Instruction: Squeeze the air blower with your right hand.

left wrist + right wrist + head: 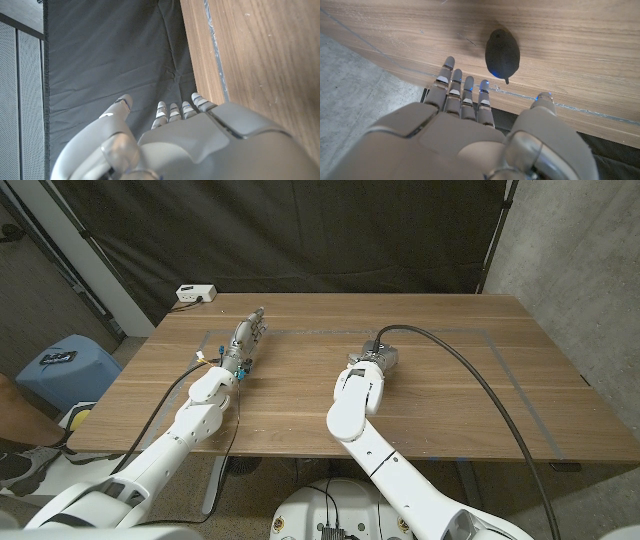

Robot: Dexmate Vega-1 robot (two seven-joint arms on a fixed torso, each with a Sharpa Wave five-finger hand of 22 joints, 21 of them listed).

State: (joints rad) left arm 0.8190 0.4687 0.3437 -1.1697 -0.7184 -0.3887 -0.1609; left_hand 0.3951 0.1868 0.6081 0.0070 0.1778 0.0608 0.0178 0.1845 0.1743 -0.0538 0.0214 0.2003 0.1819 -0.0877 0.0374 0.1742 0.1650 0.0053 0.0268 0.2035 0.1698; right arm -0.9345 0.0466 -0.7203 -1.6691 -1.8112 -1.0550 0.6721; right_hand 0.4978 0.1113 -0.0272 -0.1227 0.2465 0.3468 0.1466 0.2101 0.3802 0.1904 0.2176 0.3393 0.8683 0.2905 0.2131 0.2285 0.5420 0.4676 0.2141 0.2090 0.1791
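1 air blower beyond right hand

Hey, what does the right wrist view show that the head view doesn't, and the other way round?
Right wrist view: the black air blower lying on the table, beyond the right hand, untouched. Head view: the left hand, a white power strip at the far edge, and a blue stool beside the table. Both: the right hand and the wooden tabletop.

No text — nothing legible anywhere.
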